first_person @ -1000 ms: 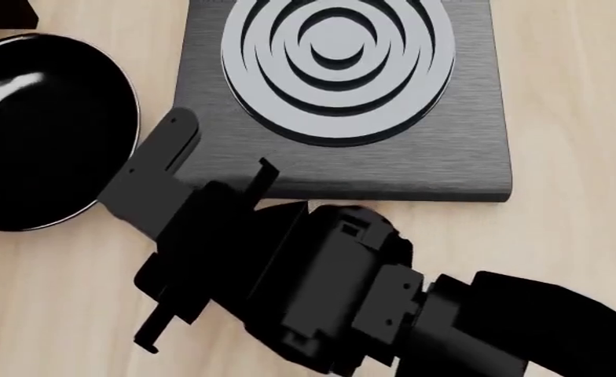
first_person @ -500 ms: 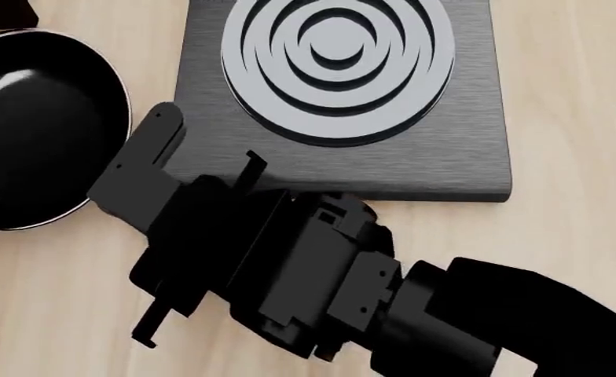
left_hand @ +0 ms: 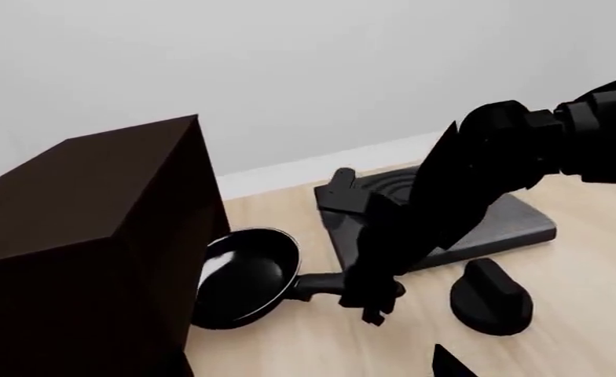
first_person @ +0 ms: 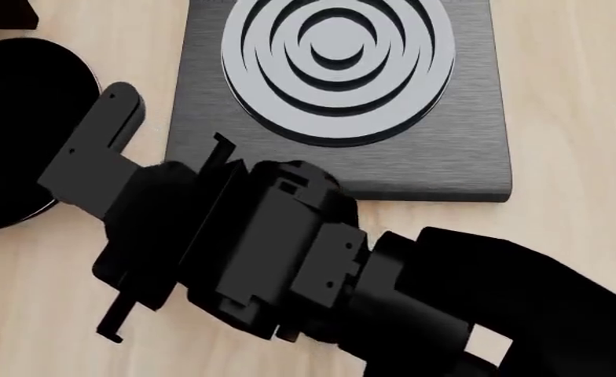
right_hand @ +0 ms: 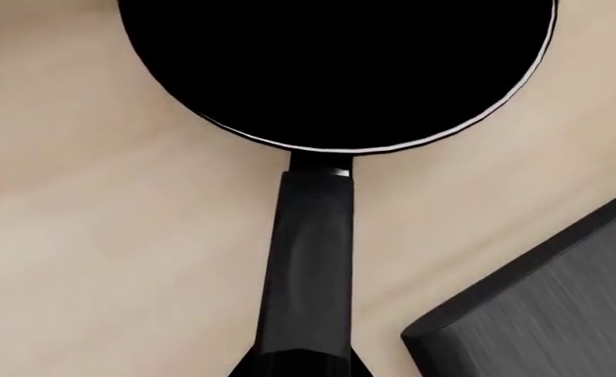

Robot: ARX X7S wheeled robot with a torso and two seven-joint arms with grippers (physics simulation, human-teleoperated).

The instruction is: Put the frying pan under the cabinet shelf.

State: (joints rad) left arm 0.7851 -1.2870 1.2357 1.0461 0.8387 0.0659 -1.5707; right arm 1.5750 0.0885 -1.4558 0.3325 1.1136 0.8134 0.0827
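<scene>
Head view: round glossy black frying pan point(first_person: 15, 133) lay on the pale wooden tabletop point(first_person: 570, 118) at 9 o'clock, partly cut by the frame edge, a bright glint on its inner surface. Square dark grey burner plate with pale concentric rings point(first_person: 339, 86) sat at 12 o'clock, just beside the pan. The black right gripper point(first_person: 109, 236) and its bulky arm reached in from 5 o'clock toward 9, covering the pan's handle. Right wrist view: long black handle point(right_hand: 310, 259) ran from the thin pale rim straight back toward the camera and vanished at the frame edge; only fingertips in sight there, on both sides of the handle, so could not tell whether the tool was clenched on the handle or released. Left wrist view: large very dark brown wooden box-like cabinet point(left_hand: 88, 236) stood close alongside the pan point(left_hand: 240, 275); the pan's near rim met the cabinet's side panel in the picture, contact uncertain. A black round knob-like piece point(left_hand: 492, 297) rested on the table near the burner plate's corner. Left gripper's open fingertips visible at the bottom edge
</scene>
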